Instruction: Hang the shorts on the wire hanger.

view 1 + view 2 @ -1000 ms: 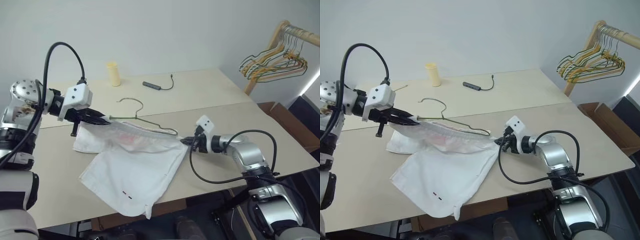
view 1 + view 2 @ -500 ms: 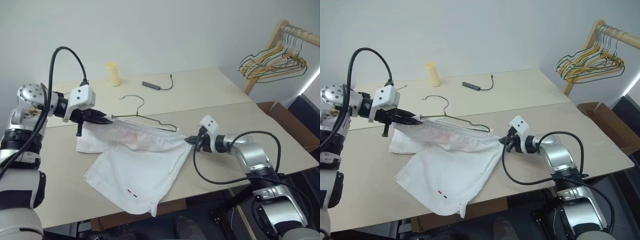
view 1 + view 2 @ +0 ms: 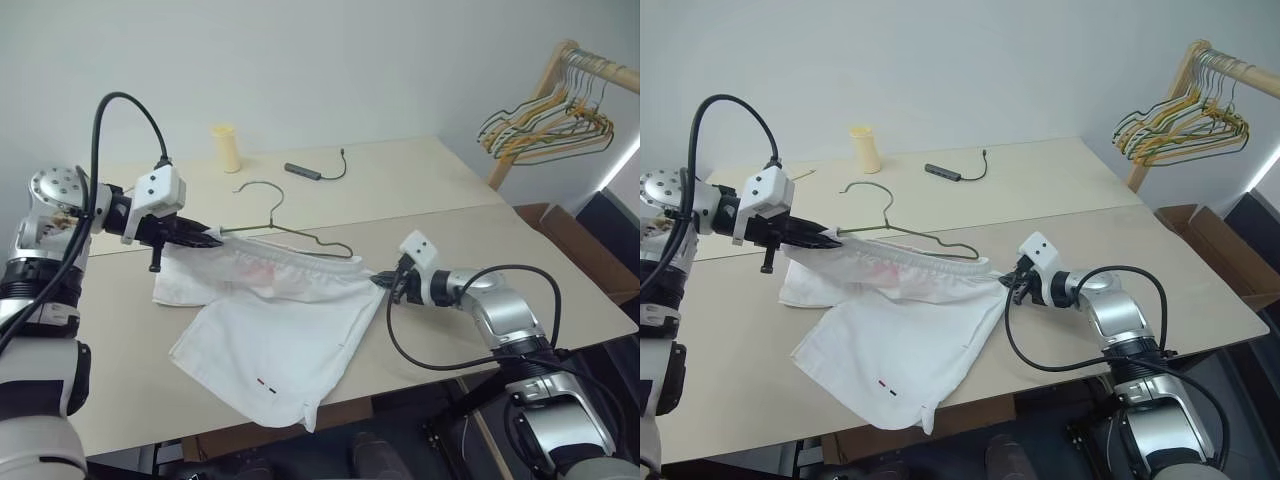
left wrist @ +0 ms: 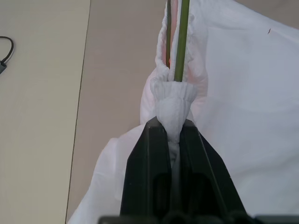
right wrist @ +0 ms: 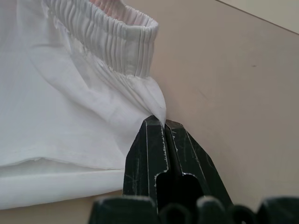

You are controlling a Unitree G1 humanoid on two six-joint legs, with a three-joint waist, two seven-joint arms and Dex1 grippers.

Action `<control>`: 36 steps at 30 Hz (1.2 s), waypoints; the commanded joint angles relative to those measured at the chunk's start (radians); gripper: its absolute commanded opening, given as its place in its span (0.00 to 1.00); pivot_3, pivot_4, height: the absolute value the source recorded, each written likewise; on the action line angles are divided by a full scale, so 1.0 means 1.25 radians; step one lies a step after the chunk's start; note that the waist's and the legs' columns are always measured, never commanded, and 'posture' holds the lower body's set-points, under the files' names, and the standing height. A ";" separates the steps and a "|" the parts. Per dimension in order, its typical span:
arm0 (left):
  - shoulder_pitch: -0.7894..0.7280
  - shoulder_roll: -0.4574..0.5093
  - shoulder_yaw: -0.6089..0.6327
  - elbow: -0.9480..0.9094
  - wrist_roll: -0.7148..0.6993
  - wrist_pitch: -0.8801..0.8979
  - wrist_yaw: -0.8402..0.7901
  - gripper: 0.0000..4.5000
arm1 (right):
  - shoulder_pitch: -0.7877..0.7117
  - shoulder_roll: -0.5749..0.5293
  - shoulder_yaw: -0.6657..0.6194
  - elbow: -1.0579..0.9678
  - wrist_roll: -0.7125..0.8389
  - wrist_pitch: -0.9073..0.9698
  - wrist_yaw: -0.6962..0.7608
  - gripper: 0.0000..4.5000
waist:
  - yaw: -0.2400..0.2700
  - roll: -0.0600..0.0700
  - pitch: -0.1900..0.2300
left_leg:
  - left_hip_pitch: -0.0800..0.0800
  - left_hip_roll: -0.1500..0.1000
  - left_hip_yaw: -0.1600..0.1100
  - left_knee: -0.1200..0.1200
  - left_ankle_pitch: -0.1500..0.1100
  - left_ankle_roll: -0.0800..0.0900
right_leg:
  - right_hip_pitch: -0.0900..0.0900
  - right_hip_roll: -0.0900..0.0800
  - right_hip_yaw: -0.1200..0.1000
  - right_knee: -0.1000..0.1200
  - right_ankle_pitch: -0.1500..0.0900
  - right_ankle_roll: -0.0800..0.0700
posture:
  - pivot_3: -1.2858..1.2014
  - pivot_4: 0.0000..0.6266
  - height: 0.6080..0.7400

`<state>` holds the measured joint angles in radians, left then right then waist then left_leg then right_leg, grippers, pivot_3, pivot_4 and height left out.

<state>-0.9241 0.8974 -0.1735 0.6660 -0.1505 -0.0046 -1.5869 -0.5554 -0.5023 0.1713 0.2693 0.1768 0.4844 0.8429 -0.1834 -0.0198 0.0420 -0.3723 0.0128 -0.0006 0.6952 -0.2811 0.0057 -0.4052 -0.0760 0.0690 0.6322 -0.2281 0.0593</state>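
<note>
Fingers of the left gripper (image 4: 172, 140) are pressed together on one end of the gathered elastic waistband of the white thin-fabric shorts (image 3: 275, 330), right where the thin grey-brown wire hanger (image 3: 285, 232) runs into the waist opening; fingers of the right gripper (image 5: 163, 128) pinch only a small peak of fabric just below the waistband's other end. The shorts are stretched between the two arms, waist lifted, legs trailing on the beige table (image 3: 420, 190) with one hem reaching the near edge. That right-hand pinch looks thin, so any further pull apart could let the cloth slip free and the waistband sag off the wire. The hanger seems to be carried mostly by the fabric, so a tilt may slide it out. The trailing leg could also drag over the edge.
</note>
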 commanded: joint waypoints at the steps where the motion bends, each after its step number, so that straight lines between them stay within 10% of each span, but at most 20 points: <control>1: 0.008 0.037 0.006 -0.005 0.037 -0.025 -0.007 0.00 | -0.008 -0.015 -0.028 0.016 -0.028 -0.026 -0.038 0.00 | -0.001 0.000 0.000 | 0.000 0.000 0.000 0.000 0.000 0.000 | 0.000 0.000 0.000 0.000 0.000 0.000 | 0.46 0.00 1.00; 15: -0.051 -0.031 0.030 0.045 0.103 -0.039 0.185 0.00 | -0.118 -0.120 0.026 -0.195 -0.112 -0.155 0.023 0.00 | 0.002 0.000 0.000 | -0.001 0.000 0.000 0.001 0.000 0.000 | 0.000 0.000 0.000 0.000 0.000 0.000 | 0.46 0.00 1.00; 26: -0.064 -0.070 0.075 0.020 0.020 -0.029 0.116 0.00 | -0.269 -0.061 0.129 -0.120 -0.312 -0.280 -0.063 0.00 | -0.015 0.000 0.000 | -0.001 0.000 0.000 0.000 0.000 0.000 | -0.001 -0.001 0.000 0.000 0.000 0.000 | 0.46 0.00 1.00; 36: 0.024 -0.057 0.066 -0.020 0.052 -0.030 0.139 0.00 | -0.249 0.004 0.054 -0.183 -0.217 -0.263 -0.051 0.00 | -0.021 0.000 0.000 | 0.000 0.000 -0.001 0.000 0.000 0.000 | -0.001 -0.001 0.000 0.002 0.000 0.000 | 0.46 0.00 1.00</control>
<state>-0.8871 0.8113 -0.1104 0.6798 -0.0807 -0.0433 -1.4220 -0.8461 -0.5056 0.3026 0.1014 -0.1495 0.1400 0.7827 -0.2098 -0.0198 0.0420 -0.3729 0.0126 -0.0017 0.6954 -0.2812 0.0059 -0.4063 -0.0766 0.0689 0.6343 -0.2276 0.0592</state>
